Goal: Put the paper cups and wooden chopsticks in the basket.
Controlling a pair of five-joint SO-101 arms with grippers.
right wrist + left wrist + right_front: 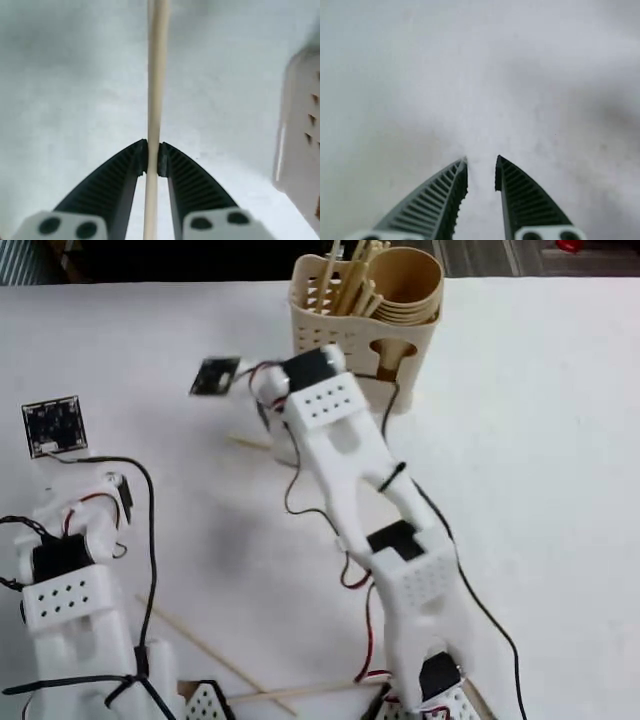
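- Right gripper (152, 150): jaws pinched tight on a wooden chopstick (157, 75), which runs straight out past the tips over the white table (60, 75).
- Left gripper (481, 160): jaws slightly parted with nothing between them, low over bare table.
- Basket (340, 335): stands just beside the right gripper, holding stacked paper cups (410, 285) and several upright chopsticks (345, 275).
- Two loose chopsticks (215, 652) lie near the arm bases.

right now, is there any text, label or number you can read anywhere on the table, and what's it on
No text here can be read.
basket: no print shows.
paper cups: plain, no print shows.
black circuit boards: any markings are too small to read.
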